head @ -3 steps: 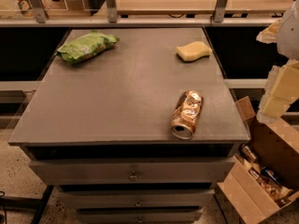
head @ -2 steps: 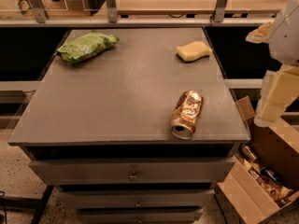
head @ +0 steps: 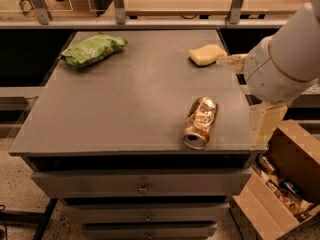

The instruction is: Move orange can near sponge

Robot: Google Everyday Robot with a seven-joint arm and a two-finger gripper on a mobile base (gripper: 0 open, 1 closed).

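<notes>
The orange can point(head: 200, 122), dented and shiny, lies on its side near the front right of the grey table point(head: 125, 99), silver end toward the front edge. The pale yellow sponge point(head: 206, 54) lies at the back right of the table. My gripper point(head: 239, 100) hangs over the table's right edge on a bulky white arm point(head: 285, 54), right of the can and just right of the sponge. It is open and empty: one cream finger point(head: 231, 61) reaches toward the sponge, the other point(head: 265, 124) points down beside the can.
A green snack bag point(head: 93, 49) lies at the back left. Drawers point(head: 142, 186) sit under the tabletop. An open cardboard box point(head: 282, 184) with cans stands on the floor at the right. A railing with posts point(head: 118, 4) runs behind the table.
The arm and gripper have moved left from the right edge, further into view and closer to the sponge and can. The can, sponge and bag have not moved.
</notes>
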